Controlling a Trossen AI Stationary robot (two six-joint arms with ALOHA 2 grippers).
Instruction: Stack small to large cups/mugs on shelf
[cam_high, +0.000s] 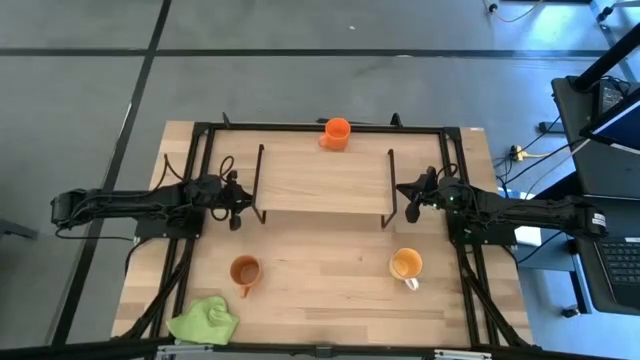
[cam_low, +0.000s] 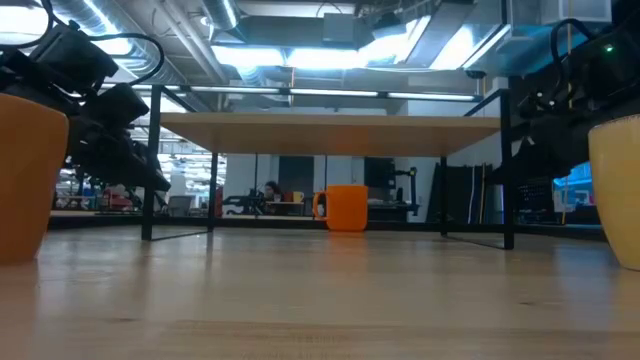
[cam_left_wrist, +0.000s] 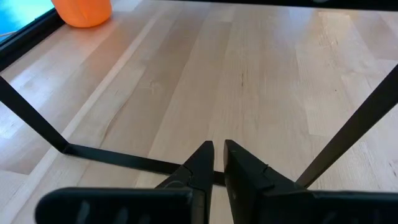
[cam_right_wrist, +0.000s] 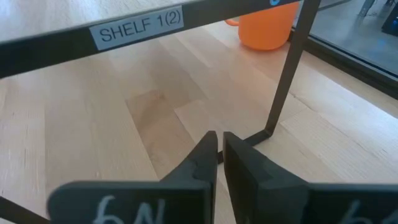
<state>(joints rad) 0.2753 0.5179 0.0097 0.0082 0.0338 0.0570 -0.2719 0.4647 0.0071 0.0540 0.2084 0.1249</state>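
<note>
Both grippers, left gripper (cam_high: 236, 205) and right gripper (cam_high: 410, 197), flank the shelf (cam_high: 325, 180), fingers nearly closed, empty. I'd open wide, probably taking the brown mug (cam_high: 244, 270) first.

Three mugs on the table (cam_high: 330, 290): one bright orange mug (cam_high: 337, 132), one brown mug (cam_high: 245, 271), one yellow-orange mug (cam_high: 405, 265) with a white handle. One shelf (cam_high: 325, 178), light wood on black wire legs. One lime-green cloth (cam_high: 206, 320). And two dark arms, so two pincers: the left pincer (cam_high: 236, 200) and the right pincer (cam_high: 412, 197).
</note>
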